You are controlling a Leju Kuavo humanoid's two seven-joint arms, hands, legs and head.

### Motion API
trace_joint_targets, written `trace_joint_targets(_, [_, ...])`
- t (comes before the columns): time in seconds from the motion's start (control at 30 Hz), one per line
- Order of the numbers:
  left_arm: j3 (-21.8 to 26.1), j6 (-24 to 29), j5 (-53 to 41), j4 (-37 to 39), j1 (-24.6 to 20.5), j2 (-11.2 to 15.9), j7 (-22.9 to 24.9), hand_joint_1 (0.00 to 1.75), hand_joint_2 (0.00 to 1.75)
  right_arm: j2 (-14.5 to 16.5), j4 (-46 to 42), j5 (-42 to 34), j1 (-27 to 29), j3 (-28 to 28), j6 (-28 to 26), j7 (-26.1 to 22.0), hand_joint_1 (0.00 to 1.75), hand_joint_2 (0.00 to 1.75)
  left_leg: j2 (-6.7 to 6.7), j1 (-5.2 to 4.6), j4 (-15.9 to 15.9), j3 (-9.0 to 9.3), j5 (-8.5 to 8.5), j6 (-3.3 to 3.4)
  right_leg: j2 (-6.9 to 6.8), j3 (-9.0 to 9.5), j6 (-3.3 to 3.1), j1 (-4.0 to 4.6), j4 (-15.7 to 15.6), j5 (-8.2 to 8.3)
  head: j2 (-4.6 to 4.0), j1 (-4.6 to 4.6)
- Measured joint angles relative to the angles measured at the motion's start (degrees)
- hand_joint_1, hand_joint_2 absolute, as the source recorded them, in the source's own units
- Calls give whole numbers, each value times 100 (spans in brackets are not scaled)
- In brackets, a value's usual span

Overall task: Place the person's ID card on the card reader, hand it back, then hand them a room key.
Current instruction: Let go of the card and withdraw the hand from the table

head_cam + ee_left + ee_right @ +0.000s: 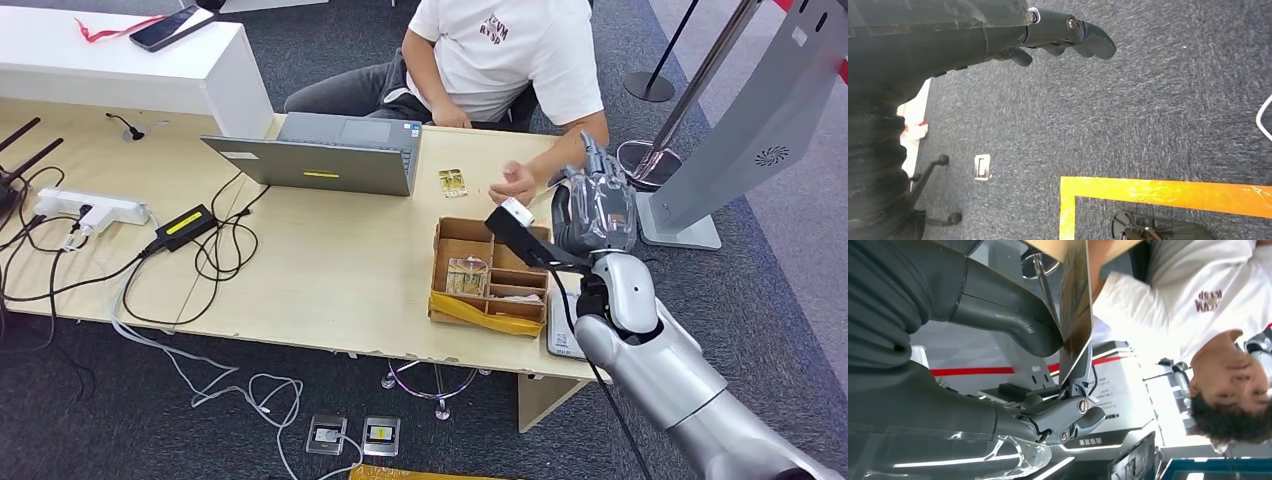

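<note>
Right hand (598,205) was raised over the table's (330,270) right end, at 3 o'clock in the head view, fingers up toward the seated person (500,60). In the right wrist view the hand (1048,385) pinched a thin card (1075,305) edge-on between the thick thumb (1013,325) and the darker fingers (1073,415); cannot tell whether it was the ID card or a room key. Person's hand (517,183) was moving above the table just beside the robot hand, at about 9 o'clock from it. A second small card (452,182) lay flat on the table at 9 o'clock from the person's hand. Cardboard tray (440,262) with compartments sat near the table's front edge, just below the raised hand; small packets in it, contents unclear. White card reader (562,338) was at the tray's 3 o'clock, partly hidden by the forearm. Laptop (320,160) was open at 10 o'clock.

Left hand (1068,35) hung over grey carpet (1148,110), fingers loosely curled, holding nothing.
</note>
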Motion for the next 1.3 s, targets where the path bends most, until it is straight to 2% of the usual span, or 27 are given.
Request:
trace_joint_targets(0.37, [-241, -19, -100, 0, -130, 17, 147, 0, 175, -86, 163, -119, -654, -56, 388, 56, 175, 175, 0, 0, 0, -9, 0, 0, -1, -6, 0, 0, 1, 0, 0, -1])
trace_joint_targets(0.63, [-418, -57, -196, 0, -225, 30, 244, 0, 175, 89, 1329, -25, -1353, 241, 647, 44, 175, 175, -6, 0, 0, -14, 1, 1, -9, -7, 0, 0, 2, 0, 0, 0])
trace_joint_targets(0.93, [-460, -75, -212, 0, -231, 48, 292, 0, 175, 210, 1977, 17, -1535, 427, 618, 18, 173, 175, -6, 1, 0, -14, 1, 1, -8, -8, -1, 0, 2, 0, 0, -1])
trace_joint_targets(0.97, [-463, -76, -212, 0, -232, 49, 293, 0, 175, 221, 2032, 21, -1551, 442, 617, 16, 137, 175, -6, 1, 0, -14, 1, 1, -8, -9, -1, 0, 2, 0, 0, -1])
trace_joint_targets(1.07, [-470, -85, -210, 0, -233, 51, 295, 0, 175, 257, 2194, 37, -1582, 498, 626, 3, 8, 175, -6, 1, 0, -14, 1, 1, -9, -8, -1, 0, 2, 0, 0, 0])
trace_joint_targets(1.1, [-471, -90, -209, 0, -232, 52, 296, 0, 175, 269, 2249, 44, -1586, 521, 630, -4, 0, 175, -6, 0, 0, -14, 1, 1, -9, -8, -1, 0, 2, 0, 0, 0])
trace_joint_targets(1.3, [-472, -110, -186, 0, -230, 62, 296, 0, 175, 307, 2447, 78, -1591, 655, 507, -29, 0, 175, -5, 0, 1, -12, 1, 1, -7, -8, -1, 0, 2, 0, 0, -1])
